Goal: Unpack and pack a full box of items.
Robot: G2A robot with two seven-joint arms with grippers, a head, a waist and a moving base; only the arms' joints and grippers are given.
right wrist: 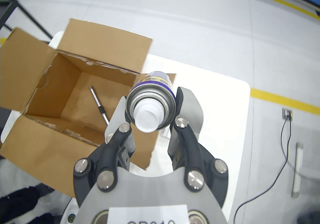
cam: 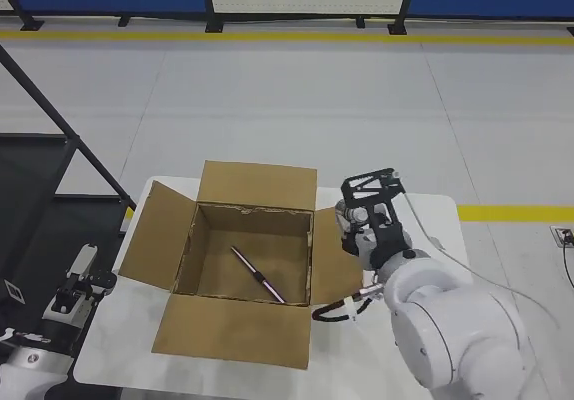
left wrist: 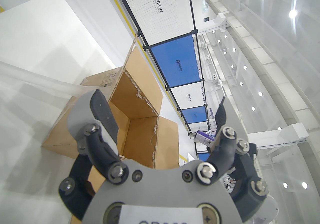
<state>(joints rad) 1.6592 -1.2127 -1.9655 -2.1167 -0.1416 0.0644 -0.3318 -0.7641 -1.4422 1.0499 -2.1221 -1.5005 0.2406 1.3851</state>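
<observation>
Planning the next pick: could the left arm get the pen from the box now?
Probably yes: the left gripper is open and empty, the box is open, nothing covers the pen.

The brown cardboard box (cam: 232,330) stood open, all four flaps splayed outward. A slim dark-and-silver pen (cam: 258,274) lay diagonally on its floor. Over the box's right flap, a spray can (right wrist: 152,99) with a purple label and white cap sat clamped in the right gripper (right wrist: 153,109).

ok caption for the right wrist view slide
Right gripper shut on a spray can by the open cardboard box, a pen lying inside.
</observation>
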